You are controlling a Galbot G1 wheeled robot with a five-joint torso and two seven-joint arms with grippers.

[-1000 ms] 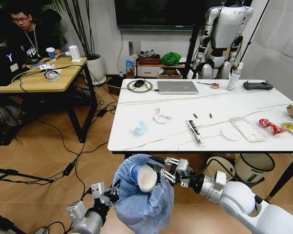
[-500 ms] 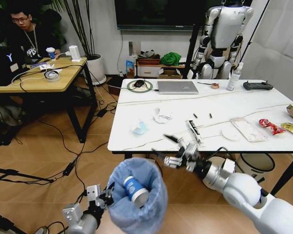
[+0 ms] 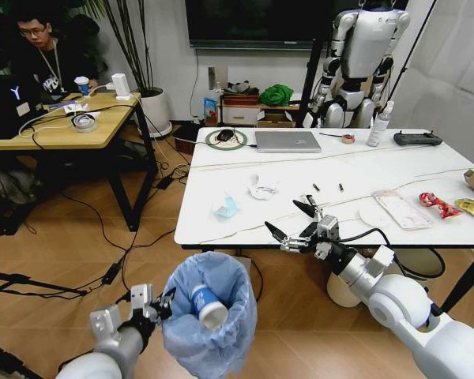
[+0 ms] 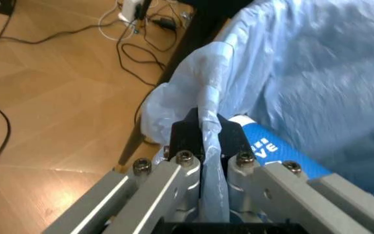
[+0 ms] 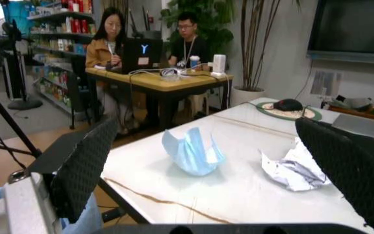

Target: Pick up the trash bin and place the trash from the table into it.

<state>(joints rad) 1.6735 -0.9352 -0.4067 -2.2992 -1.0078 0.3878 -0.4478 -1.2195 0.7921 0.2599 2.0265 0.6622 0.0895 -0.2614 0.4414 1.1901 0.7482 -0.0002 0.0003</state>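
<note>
Since a second ago my right gripper (image 3: 294,223) has lifted away from the trash bin (image 3: 209,316) and now hangs at the near edge of the table (image 3: 316,170), its fingers spread wide with nothing between them. The blue-white paper cup (image 3: 205,302) that it was holding over the bin lies inside the light-blue bag, tilted, its white end toward me. The bin itself sits a little further to my left than before, in front of the table and clear of the floor.

My left gripper (image 3: 159,304) is clamped on the bag at the bin's rim; in the left wrist view its two fingers (image 4: 188,141) pinch a fold of the crinkly plastic (image 4: 210,97), and the cup's blue side (image 4: 274,151) shows just behind them inside the bag. My left arm reaches in from low on my left, forearm roughly level.

My right arm stretches forward from the lower right, wrist pointing toward the table's near left part. From the right wrist view a crumpled bluish face mask (image 5: 192,151) and a crumpled white tissue (image 5: 294,168) lie on the marble top ahead of the open fingers. Farther right on the table lie a white lid (image 3: 374,216), a clear plastic package (image 3: 401,209) and a red wrapper (image 3: 438,204).
</note>
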